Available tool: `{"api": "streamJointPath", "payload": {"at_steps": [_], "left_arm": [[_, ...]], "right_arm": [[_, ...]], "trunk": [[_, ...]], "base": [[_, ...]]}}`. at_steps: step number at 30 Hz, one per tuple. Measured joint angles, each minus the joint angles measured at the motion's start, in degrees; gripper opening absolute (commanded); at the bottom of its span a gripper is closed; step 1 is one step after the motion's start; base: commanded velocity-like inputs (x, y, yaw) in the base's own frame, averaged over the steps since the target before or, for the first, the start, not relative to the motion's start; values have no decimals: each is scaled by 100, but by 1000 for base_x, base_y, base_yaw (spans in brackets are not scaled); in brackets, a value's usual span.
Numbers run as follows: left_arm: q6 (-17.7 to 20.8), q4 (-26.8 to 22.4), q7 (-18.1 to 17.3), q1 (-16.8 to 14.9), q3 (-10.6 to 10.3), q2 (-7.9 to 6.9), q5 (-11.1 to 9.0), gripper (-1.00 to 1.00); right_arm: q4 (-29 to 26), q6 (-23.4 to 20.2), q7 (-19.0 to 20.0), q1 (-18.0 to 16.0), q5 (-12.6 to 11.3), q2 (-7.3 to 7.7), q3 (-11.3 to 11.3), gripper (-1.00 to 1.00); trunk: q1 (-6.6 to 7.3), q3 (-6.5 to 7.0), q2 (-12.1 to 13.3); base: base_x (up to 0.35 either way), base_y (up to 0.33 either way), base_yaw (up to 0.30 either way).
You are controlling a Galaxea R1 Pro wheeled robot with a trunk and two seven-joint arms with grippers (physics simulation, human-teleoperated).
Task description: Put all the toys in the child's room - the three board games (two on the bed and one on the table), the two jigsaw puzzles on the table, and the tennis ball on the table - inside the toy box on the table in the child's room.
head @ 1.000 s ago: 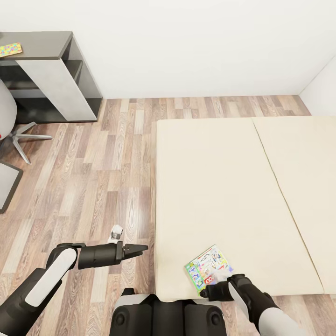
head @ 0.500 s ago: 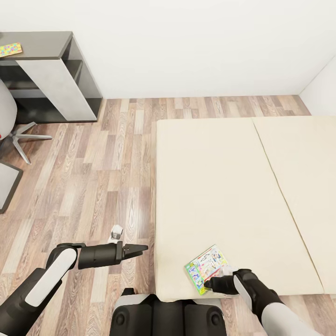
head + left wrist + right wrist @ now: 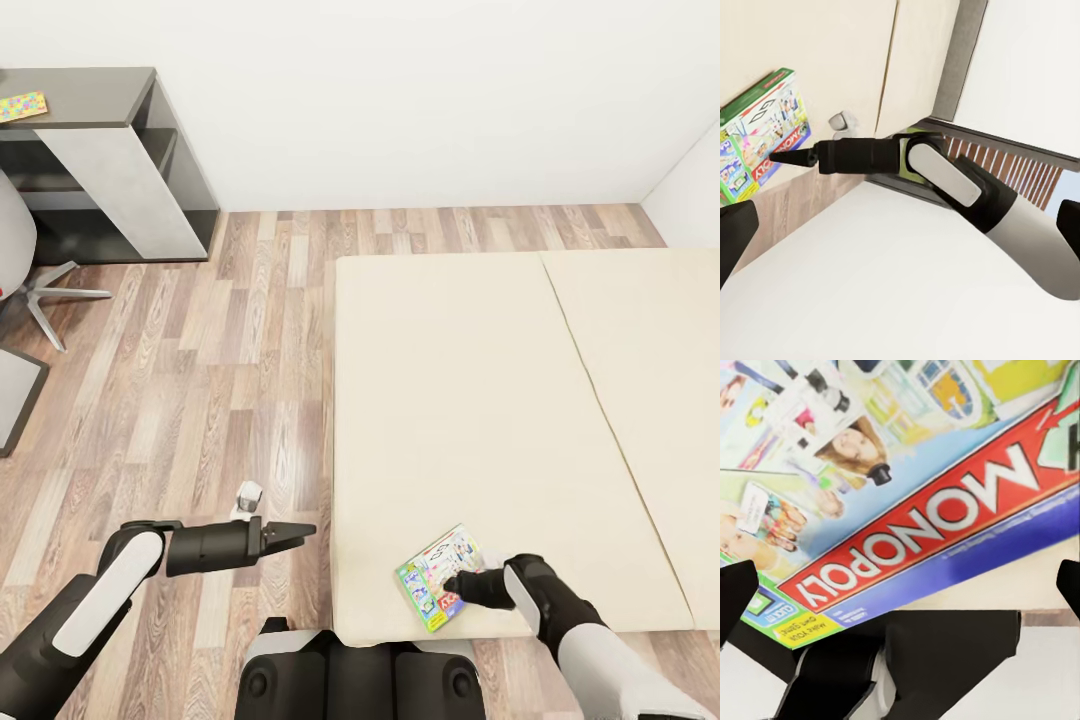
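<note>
Early going, I judge: the Monopoly game (image 3: 438, 578) lies on the bed (image 3: 480, 400), just ahead of the released right pincer (image 3: 458, 584). Left pincer (image 3: 300, 529) looks wide open, empty.

The Monopoly board game (image 3: 438, 577) lies flat on the bed (image 3: 480, 400), at the near edge close to the near left corner. The right gripper (image 3: 458, 585) sits over the game's near right part, reaching in from the right. The left gripper (image 3: 300, 529) hangs over the floor (image 3: 200, 400), just left of the bed's left edge. The table (image 3: 110, 160) stands against the far wall at far left, well apart from the bed, with a jigsaw puzzle (image 3: 22, 105) on its top.
</note>
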State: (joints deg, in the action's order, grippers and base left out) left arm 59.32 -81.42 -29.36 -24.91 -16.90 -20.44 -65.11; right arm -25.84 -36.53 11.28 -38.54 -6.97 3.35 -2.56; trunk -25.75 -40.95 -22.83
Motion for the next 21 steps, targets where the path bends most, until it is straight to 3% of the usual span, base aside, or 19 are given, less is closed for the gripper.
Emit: {"api": "streamJointPath", "payload": {"at_steps": [9, 21], "left_arm": [[2, 1, -3, 7, 105, 0, 0, 100], [2, 2, 0, 8, 113, 0, 1, 100]], "right_arm": [[6, -16, -346, -75, -7, 9, -297, 100], [1, 18, -510, -158, -12, 15, -746, 100]], "trunk": [[0, 0, 0], [0, 0, 0]], "base": [[0, 0, 0], [0, 0, 0]]}}
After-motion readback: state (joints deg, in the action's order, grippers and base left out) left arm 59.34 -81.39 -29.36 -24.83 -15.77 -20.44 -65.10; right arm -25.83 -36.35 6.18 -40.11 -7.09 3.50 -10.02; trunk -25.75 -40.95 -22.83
